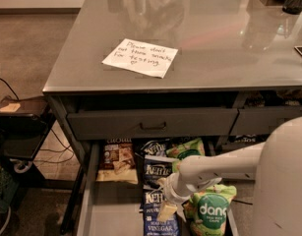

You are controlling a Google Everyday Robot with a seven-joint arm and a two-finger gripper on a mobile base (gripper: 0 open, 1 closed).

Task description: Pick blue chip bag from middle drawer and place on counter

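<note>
1. Glossy grey counter (229, 48) carried a handwritten note (140, 57); the middle drawer (111, 213) stood pulled out below it.
2. Blue chip bag (159, 224) lay flat in that drawer, frontmost of three alike, touching a green dang bag (209, 214) beside it.
3. Gripper (166, 210) sat over the bag's upper half; it was open, not clenched.
4. Advice: pinch across the bag's short width and lift straight up, so the green bag is not dragged. Clear the shut drawer front (153, 124) before swinging to the counter.
5. Long axis ran front-to-back along the drawer, with the "VINEGAR" end toward the drawer's open front.
</note>
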